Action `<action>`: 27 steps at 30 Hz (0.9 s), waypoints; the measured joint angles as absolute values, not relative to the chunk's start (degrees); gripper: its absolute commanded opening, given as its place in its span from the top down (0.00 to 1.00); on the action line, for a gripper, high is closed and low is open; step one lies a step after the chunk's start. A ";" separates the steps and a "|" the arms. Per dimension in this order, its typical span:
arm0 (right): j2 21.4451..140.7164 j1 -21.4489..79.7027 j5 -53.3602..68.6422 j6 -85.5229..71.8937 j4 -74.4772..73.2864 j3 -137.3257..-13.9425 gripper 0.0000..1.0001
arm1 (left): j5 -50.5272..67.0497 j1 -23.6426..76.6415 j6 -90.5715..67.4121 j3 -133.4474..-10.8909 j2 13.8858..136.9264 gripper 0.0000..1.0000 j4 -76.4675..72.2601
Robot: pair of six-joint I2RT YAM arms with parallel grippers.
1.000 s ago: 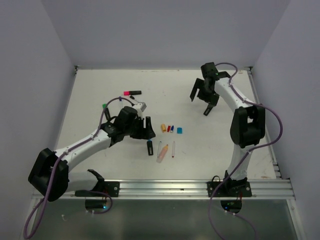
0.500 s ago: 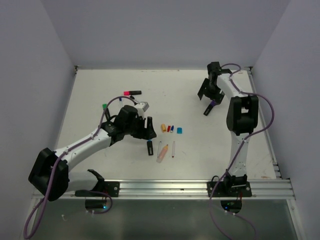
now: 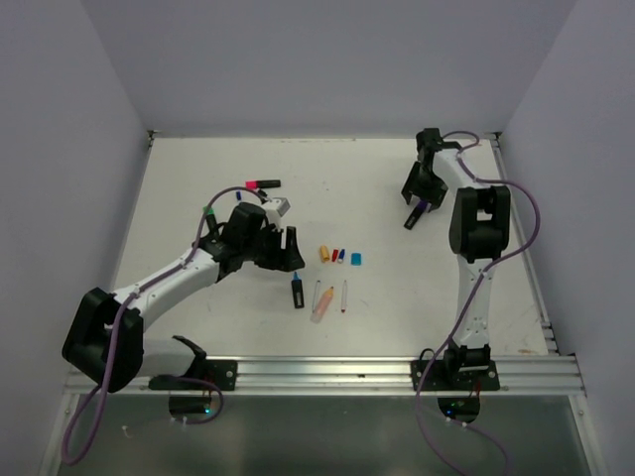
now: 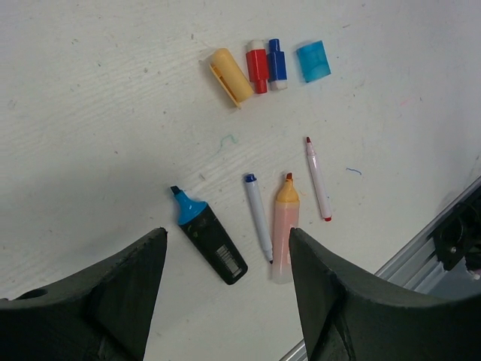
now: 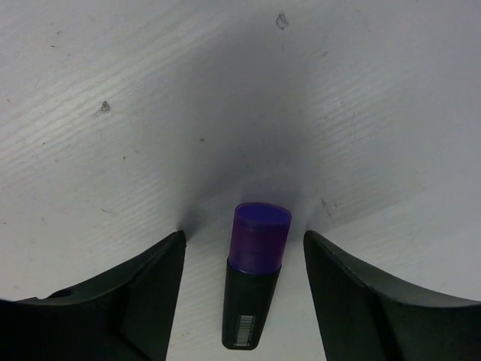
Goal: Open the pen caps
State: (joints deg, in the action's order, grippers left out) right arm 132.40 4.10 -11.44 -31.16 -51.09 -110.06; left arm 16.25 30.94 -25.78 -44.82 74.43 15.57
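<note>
The purple cap [image 5: 260, 226] is straddled by the spread right gripper [image 5: 243, 239], ready for pinching; the left gripper [image 4: 227, 237] is held spread, empty.

Both arms reach forward — left gripper [image 4: 227, 237] and right gripper [image 5: 244, 237] agape.

Top cam overhead from behind, wrist cams close, downward, L shares pen caps [image 4: 313, 61]

The white table [image 3: 198, 188] carries four loose caps [image 4: 258, 64], several uncapped pens [image 4: 260, 222] and a purple-capped marker [image 5: 252, 282] lying flat.
</note>
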 measured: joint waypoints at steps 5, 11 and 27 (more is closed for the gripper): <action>132.33 4.05 -10.85 -29.89 -48.31 -109.06 0.56 | 17.30 30.00 -25.30 -45.58 75.57 0.31 15.75; 131.09 4.10 -10.46 -28.91 -45.63 -106.87 1.00 | 18.63 29.98 -24.40 -47.62 75.96 0.32 15.99; 110.34 12.08 0.25 -32.62 -45.50 -90.52 1.00 | 29.34 29.95 -30.44 -56.10 81.21 0.30 11.14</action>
